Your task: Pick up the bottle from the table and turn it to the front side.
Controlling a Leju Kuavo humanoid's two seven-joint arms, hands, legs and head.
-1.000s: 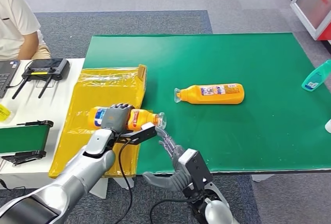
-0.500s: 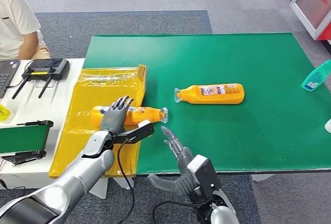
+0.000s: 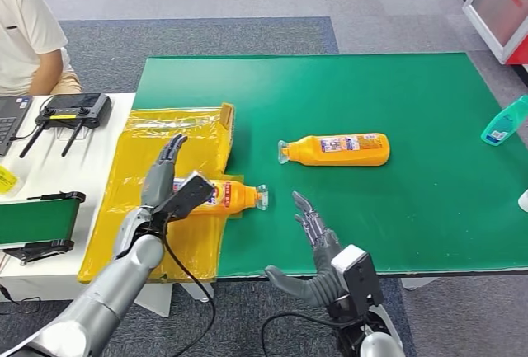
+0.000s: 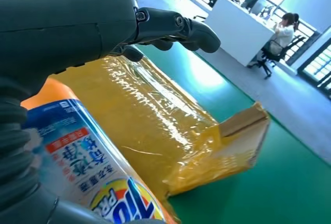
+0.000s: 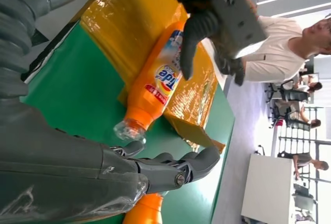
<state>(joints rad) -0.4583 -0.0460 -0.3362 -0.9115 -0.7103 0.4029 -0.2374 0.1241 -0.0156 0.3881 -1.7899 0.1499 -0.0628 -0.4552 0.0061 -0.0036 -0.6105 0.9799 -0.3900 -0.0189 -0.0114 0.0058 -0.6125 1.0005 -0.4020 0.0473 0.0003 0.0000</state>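
Much of the near orange plastic bottle (image 3: pixel 232 196) with its clear cap is hidden from us in the head view: our left wrist camera block and left hand (image 3: pixel 163 174) cover its base end. It lies on its side, half on the glossy yellow film-wrapped cardboard box (image 3: pixel 156 138) and half on the green table mat (image 3: pixel 374 93), cap pointing toward the mat's middle. In the right wrist view we can read "Tide" on its blue, yellow and red label; in the left wrist view the label also carries printed characters that we cannot make out.

Our left hand hangs just over the bottle with its dark fingers stretched out and apart, gripping nothing. Our right hand (image 3: pixel 314 229) is off to the side of the cap, above the mat's near edge, fingers spread wide and empty.

A second orange bottle (image 3: pixel 336 149) of the same kind lies on its side further out on the mat, its label too small to read. A teal bottle (image 3: pixel 504 122) is cut off at the mat's right edge. Beside the box stands a white table (image 3: pixel 37 171) with a black remote controller with antennas (image 3: pixel 72 111), and a person in a white shirt (image 3: pixel 25 31) sits behind it, mostly out of frame.
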